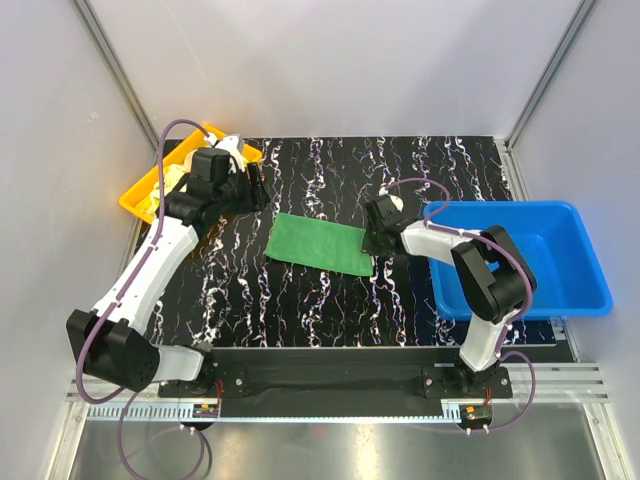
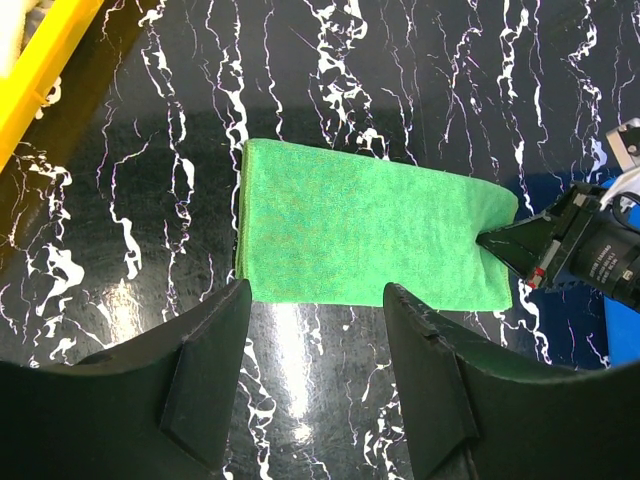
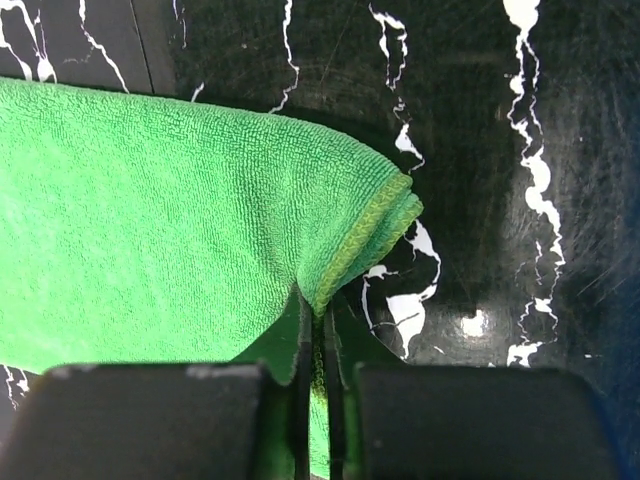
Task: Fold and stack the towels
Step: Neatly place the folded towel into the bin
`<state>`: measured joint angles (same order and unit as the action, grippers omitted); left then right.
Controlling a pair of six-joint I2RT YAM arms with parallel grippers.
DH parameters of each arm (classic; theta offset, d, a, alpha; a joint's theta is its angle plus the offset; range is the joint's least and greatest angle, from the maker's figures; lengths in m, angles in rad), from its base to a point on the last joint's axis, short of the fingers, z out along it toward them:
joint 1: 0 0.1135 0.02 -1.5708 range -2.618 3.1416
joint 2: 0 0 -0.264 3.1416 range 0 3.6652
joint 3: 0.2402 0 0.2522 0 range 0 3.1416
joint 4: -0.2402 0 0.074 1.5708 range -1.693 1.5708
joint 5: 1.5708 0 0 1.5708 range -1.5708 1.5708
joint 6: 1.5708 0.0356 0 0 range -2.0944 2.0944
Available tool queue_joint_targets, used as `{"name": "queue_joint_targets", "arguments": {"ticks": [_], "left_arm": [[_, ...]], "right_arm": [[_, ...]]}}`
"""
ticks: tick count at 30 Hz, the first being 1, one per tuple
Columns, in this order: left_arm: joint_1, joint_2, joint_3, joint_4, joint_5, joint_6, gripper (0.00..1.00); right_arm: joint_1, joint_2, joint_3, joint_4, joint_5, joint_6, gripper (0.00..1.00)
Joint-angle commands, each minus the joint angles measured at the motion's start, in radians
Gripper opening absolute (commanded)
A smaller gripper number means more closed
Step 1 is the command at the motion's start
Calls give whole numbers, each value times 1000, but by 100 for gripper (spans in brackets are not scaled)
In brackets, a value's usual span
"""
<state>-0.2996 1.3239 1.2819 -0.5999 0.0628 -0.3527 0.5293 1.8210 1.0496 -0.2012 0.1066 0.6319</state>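
Observation:
The plain green towel (image 1: pixel 318 243) lies folded flat in the middle of the black marbled table; it also shows in the left wrist view (image 2: pixel 360 225) and the right wrist view (image 3: pixel 150 220). My right gripper (image 1: pixel 376 238) is shut on the towel's right edge, the hem pinched between its fingertips (image 3: pixel 318 325). My left gripper (image 2: pixel 315 330) is open and empty, above the table to the left of the towel, near the tray. Pale cloth (image 1: pixel 232 146) shows in the tray behind the left gripper; the yellow and printed towels cannot be told apart there.
A yellow tray (image 1: pixel 142 190) stands at the back left, partly hidden by the left arm. A blue bin (image 1: pixel 560 262) stands at the right edge, close behind the right arm. Grey walls enclose the table.

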Motion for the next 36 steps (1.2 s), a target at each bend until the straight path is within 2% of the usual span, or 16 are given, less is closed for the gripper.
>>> {"name": "queue_joint_targets", "arguments": {"ticks": [1,5,12,23,30,36], "left_arm": [[1,-25,2,45,-31,-6,61],[1,-25,0,46,-28,-6,61],[1,-12,10,38,-17,-9,61],[1,-11,8,42,-12,-9,61],[2,0,20,38,-1,-14,61],[2,8,22,42,15,-25,61]], "right_arm": [[15,-23,-49,-149,-7,-24,0],[15,-120,-33,-299,41,-75,0],[6,-261,99,-613,145,-198,0],[-48,-385,239,-805,189,-314,0],[-221,-462,285,-839,156,-426,0],[-443,-467,319,-848,177,-503,0]]}}
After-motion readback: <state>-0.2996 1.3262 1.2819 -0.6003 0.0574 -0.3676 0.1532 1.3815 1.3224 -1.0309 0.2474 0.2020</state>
